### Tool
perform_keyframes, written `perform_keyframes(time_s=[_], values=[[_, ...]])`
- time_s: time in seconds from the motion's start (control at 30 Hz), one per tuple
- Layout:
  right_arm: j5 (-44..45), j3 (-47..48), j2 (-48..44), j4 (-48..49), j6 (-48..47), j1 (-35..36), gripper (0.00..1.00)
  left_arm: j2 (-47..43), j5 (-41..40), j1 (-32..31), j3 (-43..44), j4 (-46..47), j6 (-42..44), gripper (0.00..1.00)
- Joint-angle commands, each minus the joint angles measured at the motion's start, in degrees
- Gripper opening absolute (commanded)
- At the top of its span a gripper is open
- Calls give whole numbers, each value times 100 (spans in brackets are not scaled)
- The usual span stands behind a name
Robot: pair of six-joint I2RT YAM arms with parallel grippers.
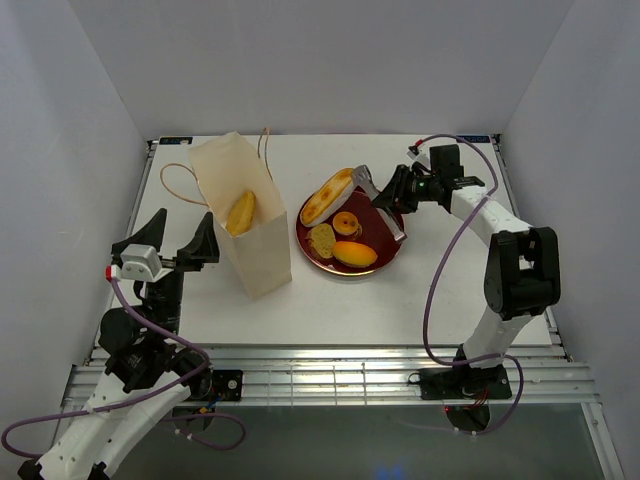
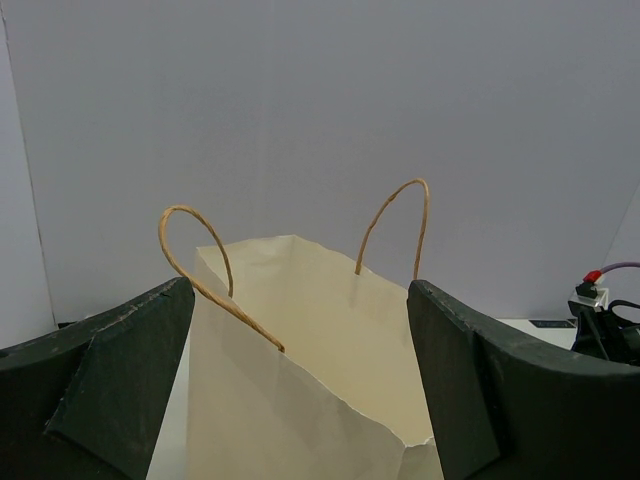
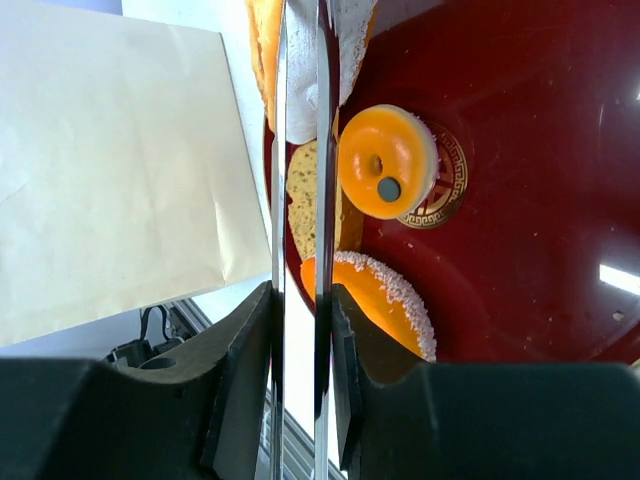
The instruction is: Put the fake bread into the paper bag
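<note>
While the left gripper hangs near the table's near-left edge with fingers spread wide and nothing held, the paper bag stands upright just ahead of it, mouth open. Both cord handles stick up. One oval roll sits inside the bag, seen through the mouth from the top view.

The dark-red plate is just right of the bag. It carries the rest of the bread:
- The baguette lies across the far-left rim.
- The ring donut sits near the centre.
- The slice is on the left side of the plate.
- A second roll, sugar-speckled, is at the near side.

The right gripper is over the plate's far-right side, fingers clamped on metal tongs whose two blades are pressed nearly together. The tong ends reach the baguette's right end. Cannot tell whether they pinch it or just touch.
</note>
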Motion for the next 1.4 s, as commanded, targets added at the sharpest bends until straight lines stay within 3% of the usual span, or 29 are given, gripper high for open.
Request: perform_keyframes(time_s=[0.0,1.37], values=[[-147,269,-378,-204,-167,-4,8,-37,23,-23,-48,88,52,98],[126,1147,-2558,-1259,-563,119,8,-230,-285,-23,-250,386,298,97]])
